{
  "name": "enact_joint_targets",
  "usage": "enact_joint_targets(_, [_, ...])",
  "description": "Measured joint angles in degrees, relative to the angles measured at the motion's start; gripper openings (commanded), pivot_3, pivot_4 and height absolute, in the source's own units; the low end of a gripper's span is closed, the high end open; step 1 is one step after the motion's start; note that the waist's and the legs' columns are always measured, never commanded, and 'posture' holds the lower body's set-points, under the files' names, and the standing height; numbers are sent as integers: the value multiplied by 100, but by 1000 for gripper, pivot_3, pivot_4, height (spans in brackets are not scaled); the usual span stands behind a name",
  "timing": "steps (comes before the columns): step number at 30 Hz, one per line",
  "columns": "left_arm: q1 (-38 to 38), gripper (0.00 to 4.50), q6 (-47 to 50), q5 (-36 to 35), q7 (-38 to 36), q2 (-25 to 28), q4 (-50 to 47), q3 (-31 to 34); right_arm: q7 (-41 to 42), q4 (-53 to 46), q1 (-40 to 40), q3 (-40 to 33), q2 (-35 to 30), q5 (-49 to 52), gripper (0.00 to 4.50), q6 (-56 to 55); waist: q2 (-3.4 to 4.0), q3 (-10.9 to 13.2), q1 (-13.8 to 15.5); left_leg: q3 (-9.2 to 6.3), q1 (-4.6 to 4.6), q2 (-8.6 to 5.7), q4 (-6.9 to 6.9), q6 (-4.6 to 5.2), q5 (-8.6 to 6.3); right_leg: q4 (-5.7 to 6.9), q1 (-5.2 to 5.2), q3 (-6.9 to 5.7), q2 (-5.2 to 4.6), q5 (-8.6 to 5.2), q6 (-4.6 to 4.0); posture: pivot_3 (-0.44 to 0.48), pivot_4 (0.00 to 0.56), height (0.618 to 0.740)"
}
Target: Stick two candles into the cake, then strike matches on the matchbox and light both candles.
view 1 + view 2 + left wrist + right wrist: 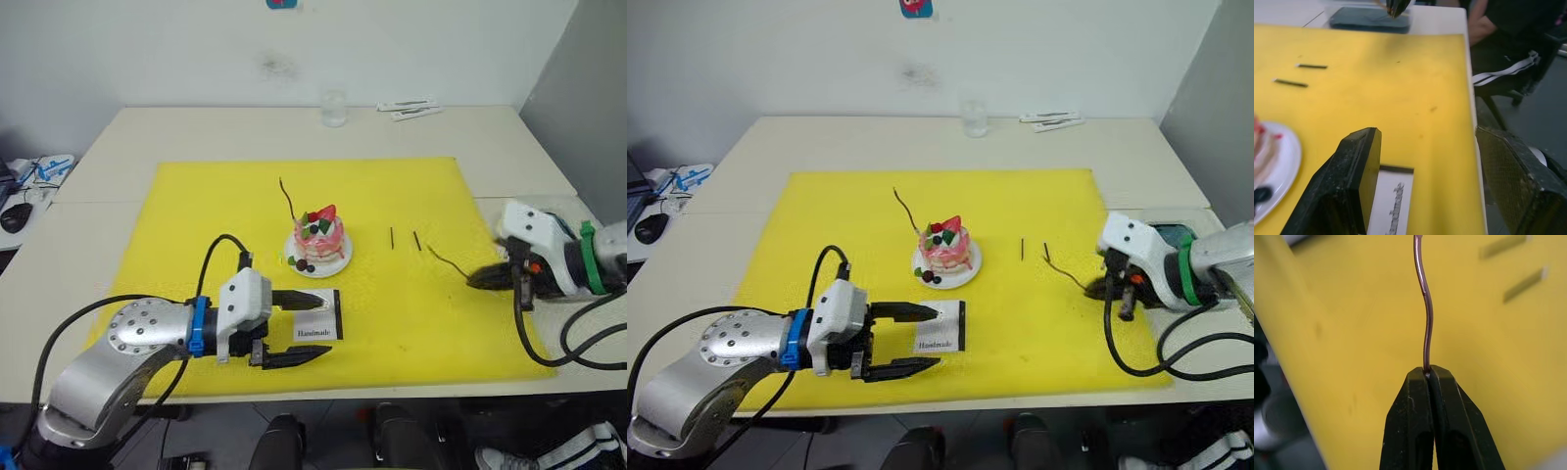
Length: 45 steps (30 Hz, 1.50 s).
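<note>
Candle [1425,318], thin, light and easily bent, pinched at one end by right gripper [1429,374] fingers; left gripper [302,329] fingers spread beside matchbox [319,321].

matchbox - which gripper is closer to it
Left. The left gripper is open, its fingers flanking the matchbox. The right gripper is far across the mat, shut on a candle.
</note>
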Motion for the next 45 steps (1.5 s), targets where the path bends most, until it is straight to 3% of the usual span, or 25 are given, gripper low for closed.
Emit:
enact_joint_targets(6, [231,3426,-50,-172,766,-501,12,815,-1233,-95,-176,-75,2437,378,15,-930,4,5,67,-17,-2,-6,1,0,0,4,2,-6,0,4,-4,0,150,740])
enact_joint_targets(9, [301,3426,-102,-147,936,-513,46,965,-1635,222,-213,194,3178,154,15,-1651,5,5,56,-13,0,-9,0,0,1,3,2,-3,-2,6,-9,0,150,740])
enact_joint_targets(18, [78,3426,-208,-104,977,-520,218,961,-2054,1589,-204,997,4377,-767,15,-3743,7,6,38,-13,5,-2,-4,-1,1,11,-3,-2,6,11,-22,0,150,740])
enact_joint_targets(28, [-322,3426,-141,-256,1132,-610,399,861,-2176,2683,-75,1092,4708,-1236,15,-4975,9,7,34,-13,9,12,-6,-1,1,14,-4,-1,22,11,-31,0,150,740])
enact_joint_targets(45, [-351,3426,-146,-275,1080,-613,460,858,-2425,3619,-10,1078,4899,-1453,15,-5658,10,7,26,-4,21,41,-10,-1,1,21,-4,0,48,12,-51,0,150,740])
